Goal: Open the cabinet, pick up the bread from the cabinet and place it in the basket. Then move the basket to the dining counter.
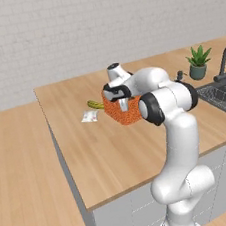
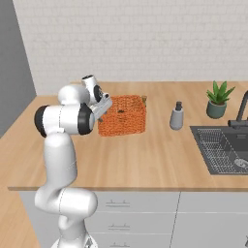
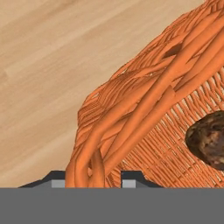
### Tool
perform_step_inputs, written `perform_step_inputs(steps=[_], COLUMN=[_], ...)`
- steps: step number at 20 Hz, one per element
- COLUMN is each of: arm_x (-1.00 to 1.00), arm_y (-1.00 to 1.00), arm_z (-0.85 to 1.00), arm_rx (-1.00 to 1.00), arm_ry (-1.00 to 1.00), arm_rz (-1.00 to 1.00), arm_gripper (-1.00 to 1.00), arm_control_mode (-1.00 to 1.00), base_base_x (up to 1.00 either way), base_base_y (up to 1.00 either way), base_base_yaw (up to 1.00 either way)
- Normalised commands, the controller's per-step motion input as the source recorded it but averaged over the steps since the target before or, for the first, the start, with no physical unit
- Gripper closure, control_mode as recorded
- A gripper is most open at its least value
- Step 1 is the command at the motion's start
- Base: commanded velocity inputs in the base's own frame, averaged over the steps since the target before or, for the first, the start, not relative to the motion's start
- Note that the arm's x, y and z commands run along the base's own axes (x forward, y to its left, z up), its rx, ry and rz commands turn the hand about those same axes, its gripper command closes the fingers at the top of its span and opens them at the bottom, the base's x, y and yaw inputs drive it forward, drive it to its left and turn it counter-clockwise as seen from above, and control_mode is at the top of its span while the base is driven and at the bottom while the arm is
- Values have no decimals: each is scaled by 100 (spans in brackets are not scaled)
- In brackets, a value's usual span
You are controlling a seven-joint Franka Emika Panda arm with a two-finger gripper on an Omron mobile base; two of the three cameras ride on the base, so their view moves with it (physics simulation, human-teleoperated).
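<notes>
Dining counter (image 2: 145, 160) carries the basket (image 2: 123, 116). Bread (image 3: 209, 139) lies inside it. Gripper (image 3: 92, 180) straddles the basket rim, a fingertip either side; looks clamped on it. Judgement: keep the basket level and just open the gripper to let go.

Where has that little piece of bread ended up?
The bread lies inside the orange basket on the wooden counter, seen at the right edge of the hand view, with the gripper at the basket's rim.
</notes>
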Motion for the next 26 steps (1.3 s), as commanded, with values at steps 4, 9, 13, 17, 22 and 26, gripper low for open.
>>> perform_step_inputs(steps=[4,9,13,17,22,26], arm_x=[0,-10,-22,-19,-87,-100], arm_y=[0,0,-3,-5,-12,0], arm_z=[-23,2,34,65,47,10], arm_rx=[0,0,0,2,11,19], arm_ry=[0,0,0,-1,-6,-11], arm_rz=[-1,-3,-3,-1,-3,-26], arm_gripper=[-100,-100,-100,-100,-100,-100], arm_control_mode=[-100,-100,-100,-100,-100,-100], base_base_x=[0,0,0,0,0,0], base_base_y=[0,0,0,0,0,0], base_base_yaw=[0,0,0,0,0,0])
